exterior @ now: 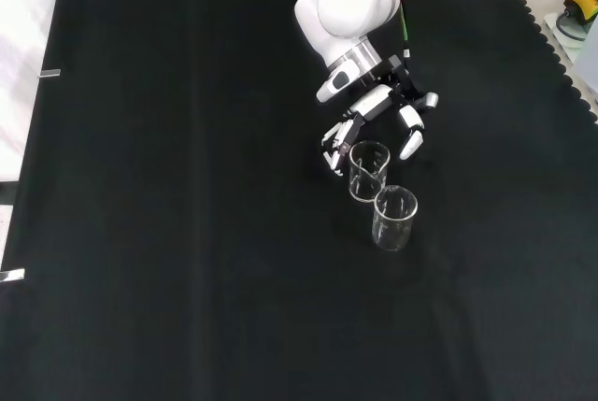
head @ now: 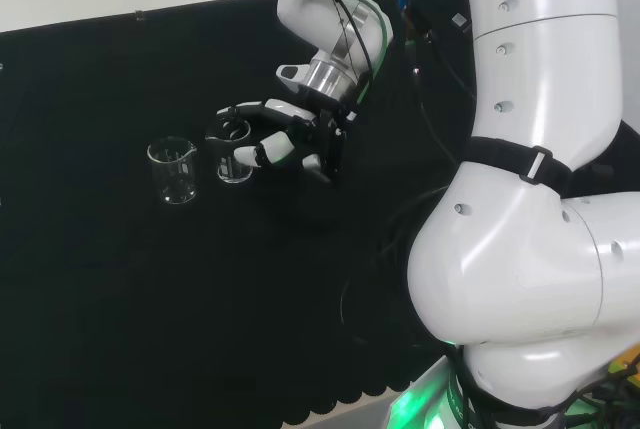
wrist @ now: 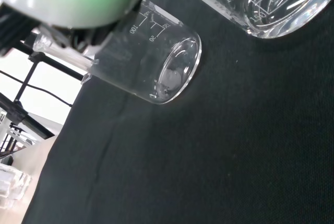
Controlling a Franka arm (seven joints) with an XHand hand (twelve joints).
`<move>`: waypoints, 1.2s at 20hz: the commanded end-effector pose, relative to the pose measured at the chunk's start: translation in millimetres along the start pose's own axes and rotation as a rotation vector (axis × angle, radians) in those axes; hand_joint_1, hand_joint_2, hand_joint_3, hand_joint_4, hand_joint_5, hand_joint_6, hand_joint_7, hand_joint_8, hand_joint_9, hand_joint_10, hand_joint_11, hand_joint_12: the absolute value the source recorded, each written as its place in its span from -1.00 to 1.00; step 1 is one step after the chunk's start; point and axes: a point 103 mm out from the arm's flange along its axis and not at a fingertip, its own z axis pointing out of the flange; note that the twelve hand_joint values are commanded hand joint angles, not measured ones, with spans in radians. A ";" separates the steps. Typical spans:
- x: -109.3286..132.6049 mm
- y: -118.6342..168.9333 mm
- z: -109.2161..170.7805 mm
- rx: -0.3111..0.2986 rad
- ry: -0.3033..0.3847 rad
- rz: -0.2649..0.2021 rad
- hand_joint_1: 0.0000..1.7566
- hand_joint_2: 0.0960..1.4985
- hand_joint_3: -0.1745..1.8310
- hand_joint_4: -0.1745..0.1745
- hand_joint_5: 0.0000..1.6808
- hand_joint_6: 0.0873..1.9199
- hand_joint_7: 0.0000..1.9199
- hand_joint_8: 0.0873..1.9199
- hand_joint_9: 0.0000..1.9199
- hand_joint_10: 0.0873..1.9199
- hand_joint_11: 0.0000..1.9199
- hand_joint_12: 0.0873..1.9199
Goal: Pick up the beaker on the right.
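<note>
Hand [head: 290,144] sat at the right beaker [head: 233,156] in the head view, fingers [exterior: 336,149] part-curled and spread either side of the glass; whether they touched it could not be told. That beaker stood upright on the black cloth [head: 150,299], just right of the second beaker [head: 173,170]. In the front view the flanked beaker [exterior: 368,170] was the farther one, with the other [exterior: 393,218] just nearer. Both appeared empty. Wrist view showed both beakers close.
</note>
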 end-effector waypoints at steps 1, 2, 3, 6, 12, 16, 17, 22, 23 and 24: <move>-2.0 0.7 2.7 -0.004 0.002 0.006 0.07 -0.72 0.30 -0.07 -0.53 -1.00 -0.62 -0.49 -0.51 -0.44 -1.00 0.35; -2.5 0.9 2.9 -0.004 0.002 0.007 0.08 -0.72 0.29 -0.07 -0.52 -1.00 -0.62 -0.49 -0.51 -0.44 -1.00 0.35; -3.1 1.1 3.0 -0.004 0.001 0.007 0.08 -0.72 0.29 -0.07 -0.52 -1.00 -0.62 -0.49 -0.51 -0.44 -1.00 0.35; -3.7 1.8 2.3 -0.009 0.008 0.007 0.08 -0.71 0.29 -0.06 -0.51 -1.00 -0.61 -0.48 -0.51 -0.44 -1.00 0.35; -5.2 3.1 3.4 -0.012 0.039 0.003 0.09 -0.71 0.29 -0.06 -0.50 -1.00 -0.60 -0.48 -0.50 -0.45 -1.00 0.35; -5.9 4.6 8.3 -0.011 0.058 0.003 0.09 -0.71 0.29 -0.06 -0.49 -1.00 -0.59 -0.49 -0.50 -0.45 -1.00 0.36; -6.0 4.6 9.0 -0.011 0.062 0.002 0.09 -0.71 0.29 -0.06 -0.49 -1.00 -0.59 -0.49 -0.50 -0.45 -1.00 0.36; -5.2 6.8 14.6 -0.015 0.067 0.002 0.09 -0.71 0.29 -0.06 -0.49 -1.00 -0.59 -0.49 -0.50 -0.45 -1.00 0.36; -4.6 7.6 16.3 -0.017 0.067 0.001 0.09 -0.71 0.29 -0.06 -0.49 -1.00 -0.59 -0.49 -0.50 -0.45 -1.00 0.36; -5.1 6.6 14.3 -0.018 0.069 0.000 0.09 -0.71 0.29 -0.06 -0.48 -1.00 -0.59 -0.49 -0.50 -0.46 -1.00 0.36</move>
